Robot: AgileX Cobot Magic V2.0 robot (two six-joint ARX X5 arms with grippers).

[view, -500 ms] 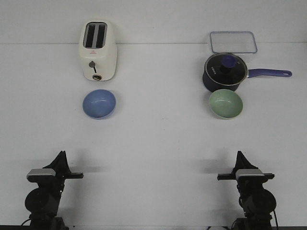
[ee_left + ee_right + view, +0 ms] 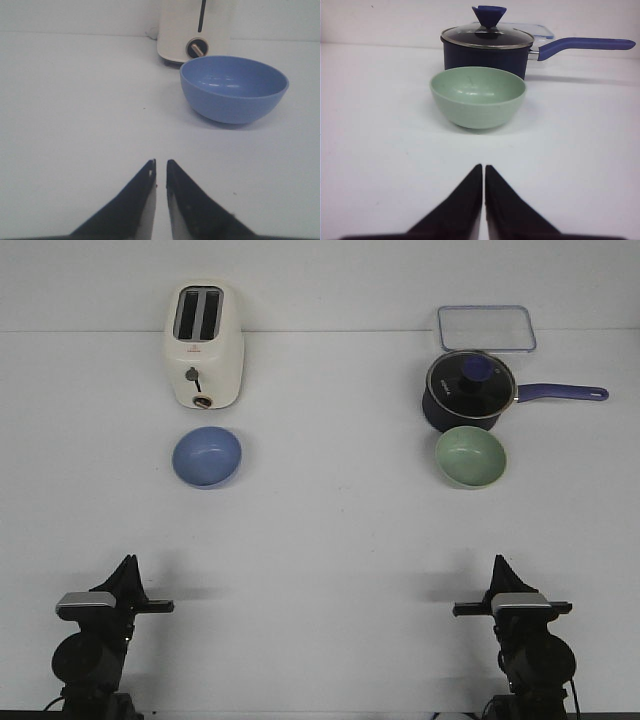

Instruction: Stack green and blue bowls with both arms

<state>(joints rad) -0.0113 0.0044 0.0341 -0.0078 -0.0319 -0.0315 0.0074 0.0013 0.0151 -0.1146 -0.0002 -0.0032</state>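
- Two bowls, both untouched: blue bowl [image 2: 206, 456] at 10 o'clock on the table [image 2: 330, 540], just in front of the toaster [image 2: 204, 344]; green bowl [image 2: 470, 456] at 2 o'clock, just in front of the saucepan [image 2: 468, 390]. Whether bowl and pan touch, I cannot tell.
- Clear lidded container [image 2: 485, 327] sits behind the pan, at 1 o'clock.
- Left gripper [image 2: 160, 167]: fingers nearly together, a thin slit between the tips, holding nothing. It sits at 7 o'clock, well short of the blue bowl.
- Right gripper [image 2: 483, 171]: fingers pressed together, holding nothing, at 5 o'clock, well short of the green bowl.
- Step in hand (judged): the first reach. Nothing stacked yet.
- Technique: spread the fingers before closing in; tips as they stand would only shove a bowl.
- Take each bowl by its near rim, one finger inside and one outside; the smooth rounded walls likely slip under a side squeeze.
- Right arm: approach from 6 o'clock, stop short of the pan and mind its handle [image 2: 561, 393] at 3 o'clock.
- Lift one clear, centre over the other, lower level.
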